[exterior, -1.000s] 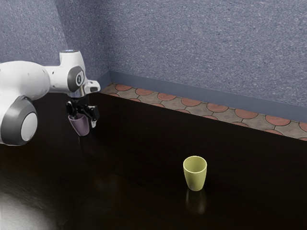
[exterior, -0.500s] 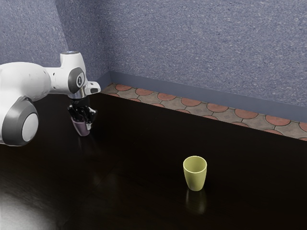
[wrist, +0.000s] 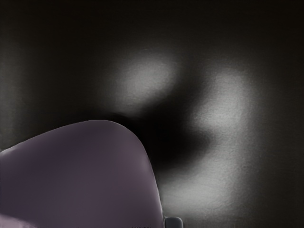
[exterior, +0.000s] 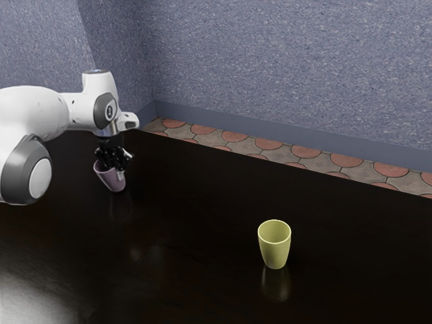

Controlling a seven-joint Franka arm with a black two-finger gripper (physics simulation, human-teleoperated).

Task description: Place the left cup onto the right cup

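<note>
The pincer [exterior: 113,164] is clamped on the rim of the purple cup [exterior: 106,177], seemingly just off the dark desk [exterior: 202,223] at the exterior view's left; I judge the carry is in hand. Next comes a lift and a long sweep to the yellow cup [exterior: 274,244], well apart; open desk lies between, edges distant.

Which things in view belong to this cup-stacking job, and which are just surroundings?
Job:
- purple cup, the one to move, gripped at its rim
- tool, shut on it
- yellow cup, the target, upright on the table

Surroundings:
- table
- tiled floor
- wall
</note>
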